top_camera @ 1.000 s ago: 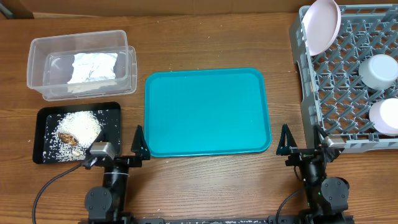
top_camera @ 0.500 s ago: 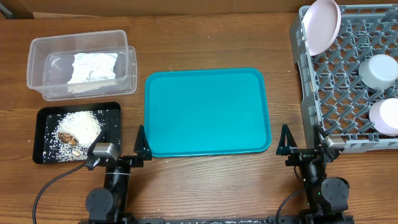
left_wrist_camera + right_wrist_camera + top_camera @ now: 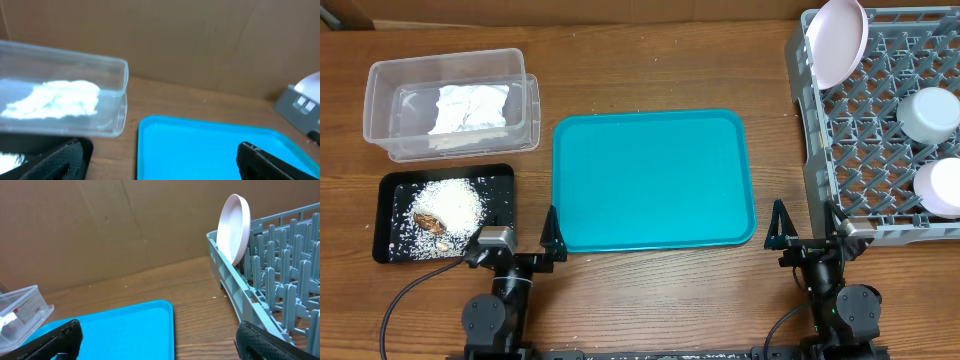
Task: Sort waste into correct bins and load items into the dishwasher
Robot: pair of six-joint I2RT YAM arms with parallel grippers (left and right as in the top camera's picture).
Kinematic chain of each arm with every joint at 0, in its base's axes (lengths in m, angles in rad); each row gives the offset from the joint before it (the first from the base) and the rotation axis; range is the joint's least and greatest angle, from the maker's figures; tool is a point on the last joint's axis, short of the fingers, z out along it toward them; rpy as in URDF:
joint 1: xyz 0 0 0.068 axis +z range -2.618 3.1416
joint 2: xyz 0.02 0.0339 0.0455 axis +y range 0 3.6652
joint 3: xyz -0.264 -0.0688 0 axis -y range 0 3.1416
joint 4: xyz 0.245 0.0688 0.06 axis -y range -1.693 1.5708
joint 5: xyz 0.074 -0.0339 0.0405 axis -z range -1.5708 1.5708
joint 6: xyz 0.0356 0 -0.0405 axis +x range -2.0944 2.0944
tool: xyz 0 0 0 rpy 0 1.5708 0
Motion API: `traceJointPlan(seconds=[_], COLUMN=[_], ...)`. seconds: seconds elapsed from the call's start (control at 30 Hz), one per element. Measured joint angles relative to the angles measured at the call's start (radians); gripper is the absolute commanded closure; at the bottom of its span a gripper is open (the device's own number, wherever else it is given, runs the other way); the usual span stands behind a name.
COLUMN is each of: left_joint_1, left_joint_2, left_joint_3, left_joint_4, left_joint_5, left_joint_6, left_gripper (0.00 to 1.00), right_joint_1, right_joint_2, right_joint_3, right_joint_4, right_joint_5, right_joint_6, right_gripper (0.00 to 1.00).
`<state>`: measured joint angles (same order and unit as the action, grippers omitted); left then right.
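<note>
Left pincer (image 3: pixel 520 250) and right pincer (image 3: pixel 808 240) gape empty; left has edged rightward beside tray (image 3: pixel 650 180); rack (image 3: pixel 860 130) loaded, task apparently finishing.

The left gripper (image 3: pixel 518 245) and the right gripper (image 3: pixel 808 238) were held low and level, jaws spread wide.

A brown wooden surface (image 3: pixel 650 70) fills the frame. Four things sit directly on it. A clear plastic tub (image 3: pixel 445 58) is at the upper left, and a flat black tray (image 3: pixel 503 190) lies just below it. A teal tray (image 3: pixel 650 180) is at the centre. A grey dish rack (image 3: pixel 812 140) runs along the right edge, from the top corner to below mid-height. All four lie apart from one another.
</note>
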<state>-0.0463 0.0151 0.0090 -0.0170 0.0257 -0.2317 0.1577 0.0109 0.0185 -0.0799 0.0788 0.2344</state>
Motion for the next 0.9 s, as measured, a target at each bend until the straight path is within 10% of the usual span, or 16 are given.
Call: traceJointPlan(seconds=[0.9], left_joint_1=[-0.006], left_joint_2=[0.000], left_joint_3=[0.000], left_joint_4=[-0.059], left_joint_5=[0.000], left_joint_6=[0.000], left_gripper=[0.00], right_joint_1=[0.000], right_joint_2=[0.000], right_joint_3=[0.000], right_joint_4=[0.000], right_joint_5=[-0.001], right_joint_6=[0.000], right_gripper=[0.00])
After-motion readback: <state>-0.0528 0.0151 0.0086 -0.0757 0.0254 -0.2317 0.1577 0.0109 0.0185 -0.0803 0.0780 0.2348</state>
